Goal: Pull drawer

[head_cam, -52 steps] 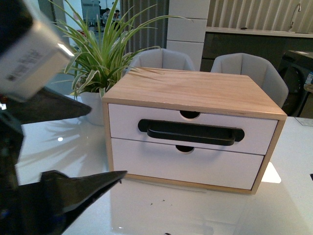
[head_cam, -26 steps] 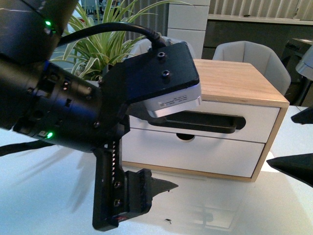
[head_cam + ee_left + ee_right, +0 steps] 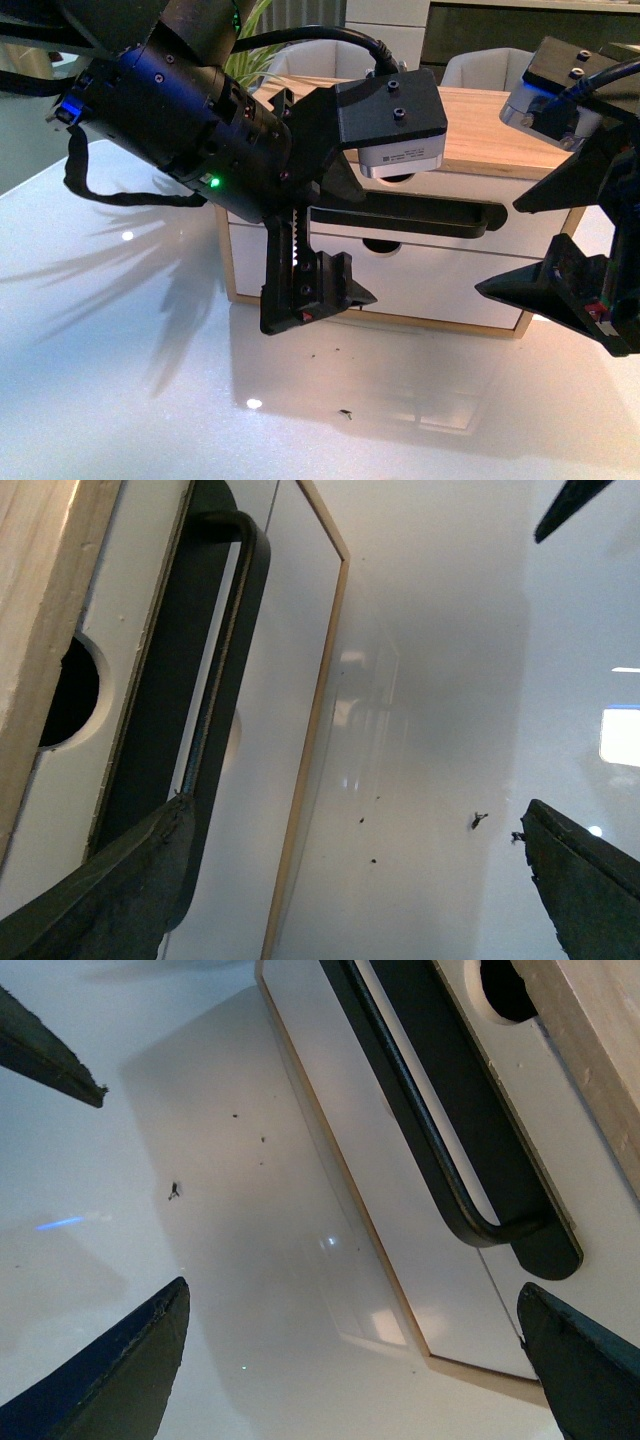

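The drawer is the upper of two fronts in the cabinet and sits shut, flush with the frame. Its handle runs across the middle, under the notch. The left tool is released, jaws spread wide with nothing between them. In its wrist view one finger overlaps the handle near one end, and the other sits well out over the tabletop. We cannot tell whether that finger touches the handle. We judge the wide spread is meant to straddle the handle before closing. The right tool is likewise released and empty, hanging just off the handle's other end, in front of the cabinet. We read it as moving in to take that end along with the left tool. Edges: the handle stands off a dark recess, so a finger could slip behind it. The lower front, just below the handle, has a notch only and is not the one to pull. Room: bare tabletop in front of the cabinet gives the drawer a free path outward. Both arms crowd that space, though, and nothing holds the cabinet, so it may slide with the pull.
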Robot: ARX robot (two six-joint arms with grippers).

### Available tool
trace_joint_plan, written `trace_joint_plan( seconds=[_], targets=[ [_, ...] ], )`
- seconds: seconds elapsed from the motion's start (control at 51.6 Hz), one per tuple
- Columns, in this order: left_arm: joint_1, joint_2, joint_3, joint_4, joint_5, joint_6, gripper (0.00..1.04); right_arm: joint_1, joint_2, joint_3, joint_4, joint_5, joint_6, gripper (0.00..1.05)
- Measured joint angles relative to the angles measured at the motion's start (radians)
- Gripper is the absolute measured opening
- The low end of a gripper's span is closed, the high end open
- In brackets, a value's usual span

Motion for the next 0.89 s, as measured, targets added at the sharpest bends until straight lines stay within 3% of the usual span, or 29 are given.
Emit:
trace_joint_plan(
  seconds=[0.387, 0.891],
  targets=[
    [0.026, 0.095, 0.135, -0.09, -0.044, 0.063, 0.97, 0.016, 0.084, 0.098, -0.042, -0.017, -0.04, 0.96],
    [0.026, 0.162, 0.182, -0.072, -0.114, 0.096, 0.97, 0.045, 0.173, 0.167, -0.023, -0.012, -0.038, 0.96]
  ],
)
